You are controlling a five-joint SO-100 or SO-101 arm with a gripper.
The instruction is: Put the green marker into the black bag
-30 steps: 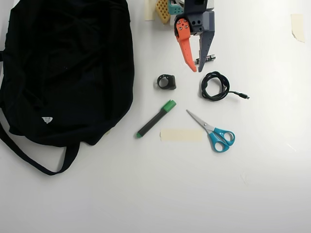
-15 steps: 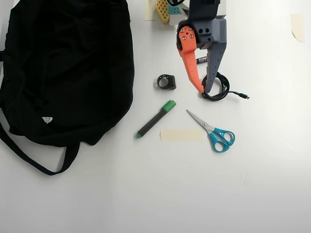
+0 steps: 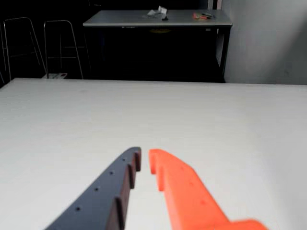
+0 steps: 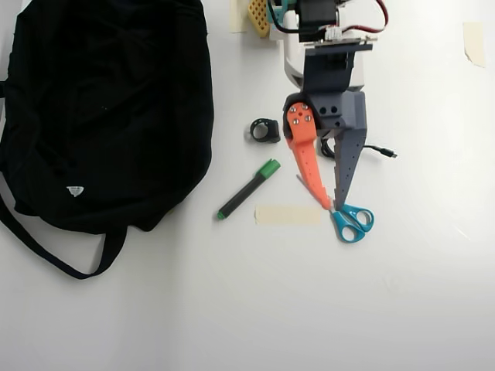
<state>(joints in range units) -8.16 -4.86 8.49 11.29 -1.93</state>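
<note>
Black cloth fills the far left of the overhead view: this is the black bag [image 4: 104,108], big and soft, lying flat on the white desk [image 4: 232,309]. It has a small white label [image 4: 74,190] and a long strap [image 4: 46,247] that loops out at the bottom. The bag is well to the left of the jaws.

Next comes the green marker [image 4: 249,189]. It lies tilted on the desk, with its bright green cap up and to the right and its small green end down and to the left. It is far below the jaws, on their left side, and nothing touches it. It is just beside the bag but not in it.

A small black ring-shaped thing [image 4: 265,130] sits above the marker, left of the arm. A strip of pale tape [image 4: 288,215] lies flat far below and left of the jaw tips.

Then comes the gripper [image 4: 332,205]. One finger is orange and one is dark grey. The jaws are only a little apart, with a thin gap at the tips, and they hold nothing. In the wrist view the gripper [image 3: 144,160] shows the same thin gap over the bare desk [image 3: 72,120].

Blue-handled scissors [image 4: 352,222] lie far below the jaw tips, partly hidden by them. A black cable [image 4: 383,151] pokes out to the right of the arm.
</note>
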